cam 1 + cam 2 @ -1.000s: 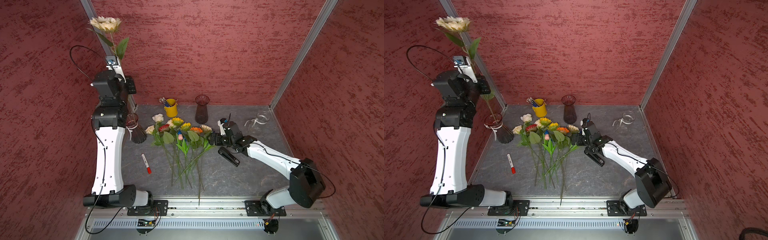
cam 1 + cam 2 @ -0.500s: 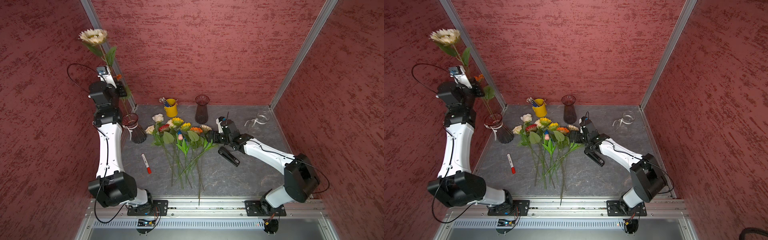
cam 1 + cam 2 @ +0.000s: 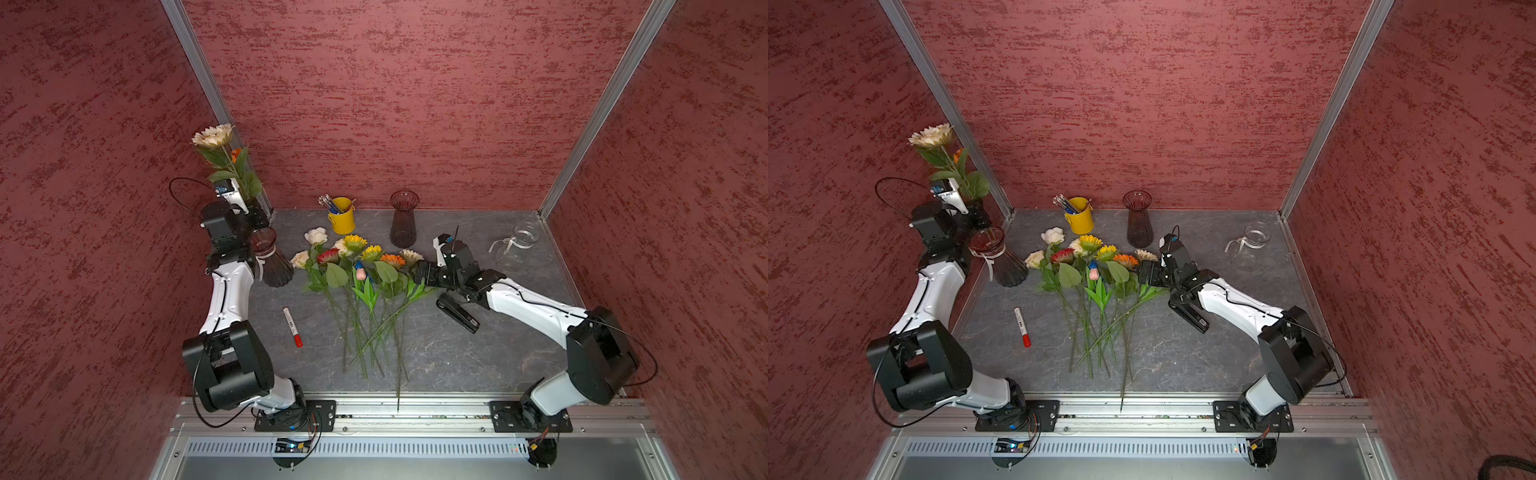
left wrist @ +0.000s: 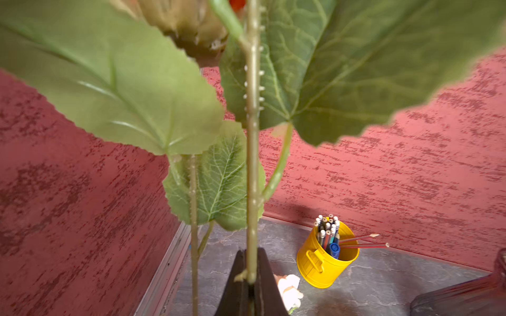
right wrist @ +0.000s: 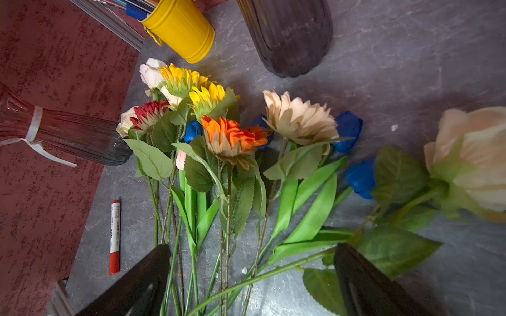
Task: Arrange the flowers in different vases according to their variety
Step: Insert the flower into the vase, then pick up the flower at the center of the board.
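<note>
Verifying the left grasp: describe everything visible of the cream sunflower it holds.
The cream sunflower stands roughly upright, bloom on top, high beside the back-left corner post. Looks artificial: cream fabric-like petals, nubby green stem, broad serrated veined leaves. The left end effector is shut on its lower stem; the stem's end is hidden.

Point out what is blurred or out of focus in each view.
Left wrist view: the big leaves near the lens are soft, the yellow bucket sharp. Right wrist view: the pale rose nearest the lens is blurred, the orange sunflower crisp. Both top views: sharp throughout.
</note>
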### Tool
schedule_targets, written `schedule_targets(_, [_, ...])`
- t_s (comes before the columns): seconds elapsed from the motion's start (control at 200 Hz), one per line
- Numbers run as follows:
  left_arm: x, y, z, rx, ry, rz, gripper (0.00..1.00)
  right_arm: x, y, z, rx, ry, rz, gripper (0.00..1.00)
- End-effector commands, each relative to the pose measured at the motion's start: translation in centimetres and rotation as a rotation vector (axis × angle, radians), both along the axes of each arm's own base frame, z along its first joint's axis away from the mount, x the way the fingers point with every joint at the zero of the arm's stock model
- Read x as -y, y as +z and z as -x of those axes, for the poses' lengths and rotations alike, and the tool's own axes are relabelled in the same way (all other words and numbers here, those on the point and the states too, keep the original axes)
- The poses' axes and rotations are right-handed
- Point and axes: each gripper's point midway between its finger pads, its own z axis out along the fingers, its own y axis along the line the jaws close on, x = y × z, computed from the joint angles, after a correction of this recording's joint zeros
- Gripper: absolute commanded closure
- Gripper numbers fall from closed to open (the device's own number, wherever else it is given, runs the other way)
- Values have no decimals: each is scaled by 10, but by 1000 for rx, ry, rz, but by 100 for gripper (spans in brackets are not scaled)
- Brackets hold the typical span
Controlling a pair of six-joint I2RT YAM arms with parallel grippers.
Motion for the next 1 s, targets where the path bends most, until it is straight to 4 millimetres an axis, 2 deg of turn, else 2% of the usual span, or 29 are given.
schedule_targets(0.0, [8,17,10,39,-25,18,100,1,-1,0,15,-13,-7,1])
schedule_targets(0.04, [11,14,11,23,-30,17,100,1,-1,0,13,-9,-7,1])
schedule_targets(0.05, [11,13,12,18,-29,17,96,0,-2,1,10,-8,-6,2])
schedule_targets(0.06, [12,13,12,16,-29,17,91,0,-2,1,8,-7,-8,2])
schedule_targets(0.105, [17,10,15,-2,-32,22,49,-1,-4,3,-4,-2,-14,2])
schedule_targets(0.135, [19,8,16,-17,-33,20,33,-3,-4,4,-11,2,-21,1])
schedule_targets(0.185, [25,8,20,-34,-30,19,19,-4,-4,6,-23,-3,-37,2])
schedule_targets(0.261, [36,11,27,-29,-34,10,9,-8,-1,11,-28,-3,-69,2])
schedule_targets(0.346, [45,18,36,-22,-32,-6,4,-14,0,17,-36,-2,-99,6])
schedule_targets(0.481, [55,28,56,-16,-31,-18,1,-30,-6,29,-89,20,-154,14])
schedule_targets(0.601, [60,32,80,-22,-12,-15,0,-36,-12,42,-114,14,-148,14])
schedule_targets(0.701, [67,28,100,-28,-14,5,0,-37,-22,54,-150,5,-144,15])
schedule_targets(0.802, [85,19,115,-40,-49,27,0,-36,-39,63,-205,-25,-149,16])
schedule_targets(0.892, [98,6,128,-78,-52,17,0,-33,-54,65,-246,-72,-182,20])
schedule_targets(0.997, [113,-6,140,-99,-77,42,0,-38,-61,62,-253,-93,-234,28])
